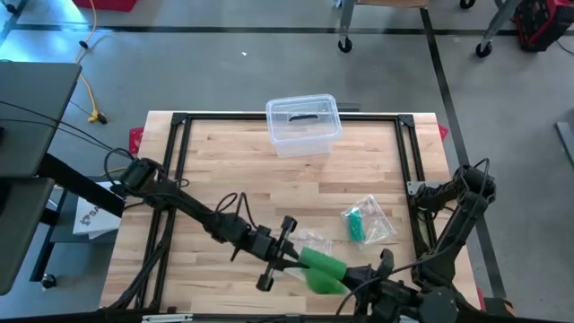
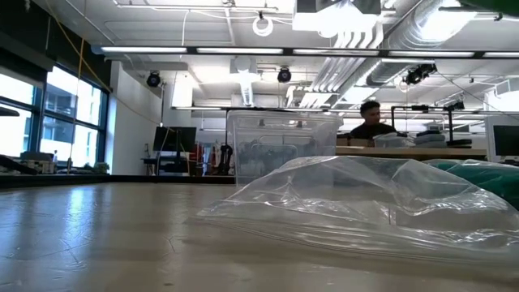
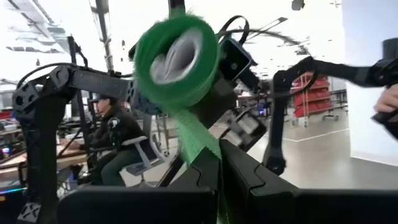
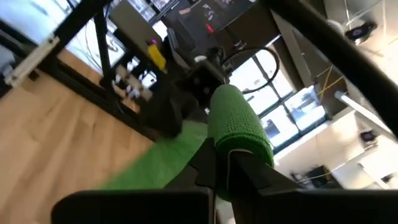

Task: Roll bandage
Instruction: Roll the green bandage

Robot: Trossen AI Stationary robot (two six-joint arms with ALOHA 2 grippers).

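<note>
A green bandage roll (image 1: 325,266) hangs above the table's near edge between my two grippers. My right gripper (image 4: 222,158) comes from the right and is shut on the roll (image 4: 239,121). A loose green strip (image 3: 196,140) runs from the roll (image 3: 177,56) to my left gripper (image 3: 217,158), which is shut on it. In the high view my left gripper (image 1: 291,258) is just left of the roll and my right gripper (image 1: 357,276) just right of it. My left gripper pinches the bandage's loose strip (image 3: 204,163) between its two fingers, a short way below the roll. The strip runs straight from the fingers to the roll, clear of the table. My right gripper pinches the roll at one end (image 4: 231,148) between its two fingers. It comes roughly level from the table's right, the fingers along the roll's axis. The roll sticks out beyond the fingertips, lifted clear of the table.
A clear plastic box (image 1: 303,124) stands at the table's far edge. A clear bag holding a green item (image 1: 363,222) lies right of centre, and another clear bag (image 1: 316,242) lies under the grippers. A black frame (image 1: 179,135) borders the table. A person (image 2: 373,122) sits beyond it.
</note>
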